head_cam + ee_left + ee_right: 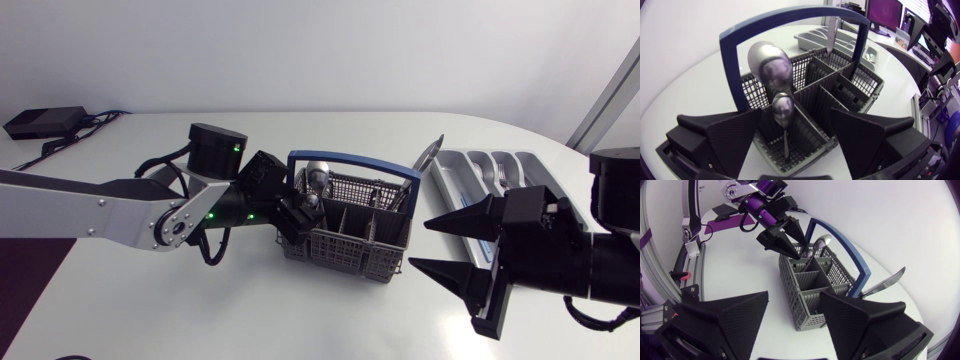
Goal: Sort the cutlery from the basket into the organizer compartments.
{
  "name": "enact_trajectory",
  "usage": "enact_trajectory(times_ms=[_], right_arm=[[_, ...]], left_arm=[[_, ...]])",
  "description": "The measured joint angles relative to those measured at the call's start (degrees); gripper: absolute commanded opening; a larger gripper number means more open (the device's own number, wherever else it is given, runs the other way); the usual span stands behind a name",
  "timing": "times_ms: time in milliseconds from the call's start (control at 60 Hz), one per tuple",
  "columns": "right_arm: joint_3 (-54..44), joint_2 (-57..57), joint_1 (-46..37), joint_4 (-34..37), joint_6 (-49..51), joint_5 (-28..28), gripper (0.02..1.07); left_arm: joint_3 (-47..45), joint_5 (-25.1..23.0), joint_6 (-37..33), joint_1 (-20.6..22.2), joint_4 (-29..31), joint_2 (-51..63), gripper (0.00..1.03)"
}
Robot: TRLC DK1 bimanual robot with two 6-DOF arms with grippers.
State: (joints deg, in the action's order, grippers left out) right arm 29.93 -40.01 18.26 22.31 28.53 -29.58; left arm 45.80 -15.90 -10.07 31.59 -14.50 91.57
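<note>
The basket [350, 232], grey mesh with a blue hoop handle, stands mid-table [300, 310], just short of the organizer [458, 188], which lies at the right-arm side; the head view alone shows forks [500, 176] already lying lengthwise in one of the organizer's compartments. The left gripper [300, 214] is at the basket's end nearest its own arm; its wrist view shows what the overhead camera hides: the left gripper [796, 120] stands wide open, its fingers [735, 137] flanking the corner compartment without touching the small spoon [783, 111] between them. That spoon stands nearly upright, bowl up, handle down through the mesh compartment; the large spoon [768, 61] stands just beyond it, also bowl up, leaning slightly back toward the blue handle. A knife [431, 153] is at the opposite end of the basket; its blade tilts up and outward toward the organizer, a lean the right wrist view shows best [885, 284], while the left wrist view shows only a near-vertical blade [831, 35]. The right gripper [420, 245] hovers beside the basket's knife end, fingers spread wide apart and holding nothing; from its own camera the basket lies just ahead of the right gripper [794, 295].
</note>
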Motion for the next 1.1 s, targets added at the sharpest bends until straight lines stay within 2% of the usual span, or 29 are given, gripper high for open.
enact_trajectory(times_ms=[183,283,333,433,517,617,733,967,1100], right_arm=[[0.0,1.4,-2.32,0.5,0.2,-1.14,0.77],[0.0,1.77,-3.45,0.66,0.26,-2.03,0.77],[0.0,1.81,-3.72,0.66,0.44,-2.16,0.77],[0.0,1.81,-3.76,0.66,0.48,-2.19,0.77],[0.0,1.81,-3.74,0.68,0.61,-2.34,0.77],[0.0,1.81,-3.74,0.87,0.61,-2.34,0.77],[0.0,1.81,-3.74,1.84,0.61,-2.32,0.77],[0.02,0.68,-3.69,1.9,0.61,-2.1,0.77],[0.37,-1.88,-5.81,1.66,1.33,-1.75,0.77]], left_arm=[[-0.76,0.5,-0.04,0.09,0.2,-2.34,0.94],[-1.7,-0.2,-0.5,-0.57,3.58,-9.14,0.94],[-1.75,-2.23,-0.94,-2.12,5.14,-13.73,0.94],[-1.11,-6.69,-1.77,-7.96,6.34,-20.17,0.94],[1.22,-11.08,-1.95,-13.38,9.2,-20.55,0.94],[3.21,-12.61,-2.71,-16.39,12.09,-18.95,0.94],[3.61,-13.68,-5.18,-16.11,15.15,-17.88,0.93],[3.61,-13.86,-8.07,-14.21,17.38,-16.04,0.92],[3.58,-13.16,-10.91,-11.17,21.66,-15.43,0.92]])
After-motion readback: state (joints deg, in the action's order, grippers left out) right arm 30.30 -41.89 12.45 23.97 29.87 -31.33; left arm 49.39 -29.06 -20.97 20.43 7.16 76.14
